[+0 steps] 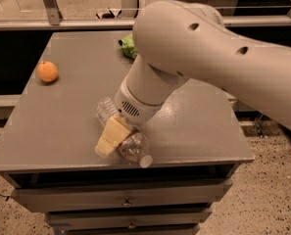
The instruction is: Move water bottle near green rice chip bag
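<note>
- Water bottle (133, 147) lay on worktop (61, 126) at near edge, long axis far-left to near-right, cap nearest.
- Pincer (109, 142) sat across its middle; apart or clamped, cannot tell.
- Green rice chip bag (127, 45) far side, mostly hidden.

Bulky white arm (218, 62), round holes (194, 27), vented wrist (131, 107), yellow claw (106, 148) at its tip

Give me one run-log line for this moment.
gripper: low at water bottle | bottle: lying near table front edge | green rice chip bag: far back, partly behind arm
</note>
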{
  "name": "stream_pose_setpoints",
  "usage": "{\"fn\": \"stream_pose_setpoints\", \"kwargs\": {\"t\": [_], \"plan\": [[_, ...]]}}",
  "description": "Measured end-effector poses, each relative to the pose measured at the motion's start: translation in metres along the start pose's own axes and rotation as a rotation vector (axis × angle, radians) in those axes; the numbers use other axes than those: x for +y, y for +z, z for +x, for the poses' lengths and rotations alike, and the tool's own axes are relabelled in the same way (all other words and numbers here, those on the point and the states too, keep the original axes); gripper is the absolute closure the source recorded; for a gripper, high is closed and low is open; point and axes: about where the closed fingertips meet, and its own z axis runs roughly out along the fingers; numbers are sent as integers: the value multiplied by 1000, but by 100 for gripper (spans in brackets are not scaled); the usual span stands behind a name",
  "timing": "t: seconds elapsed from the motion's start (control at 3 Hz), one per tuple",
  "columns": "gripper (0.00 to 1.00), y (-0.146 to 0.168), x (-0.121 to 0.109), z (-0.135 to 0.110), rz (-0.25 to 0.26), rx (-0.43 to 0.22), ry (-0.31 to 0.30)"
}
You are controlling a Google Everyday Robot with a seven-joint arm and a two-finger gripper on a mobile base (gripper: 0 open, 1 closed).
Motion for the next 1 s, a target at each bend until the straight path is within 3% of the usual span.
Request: {"fn": "stream_pose_setpoints", "kwargs": {"t": [0.33, 1.0], "plan": [[42, 6, 1, 4, 30, 17, 15], [88, -10, -23, 3, 135, 35, -43]]}}
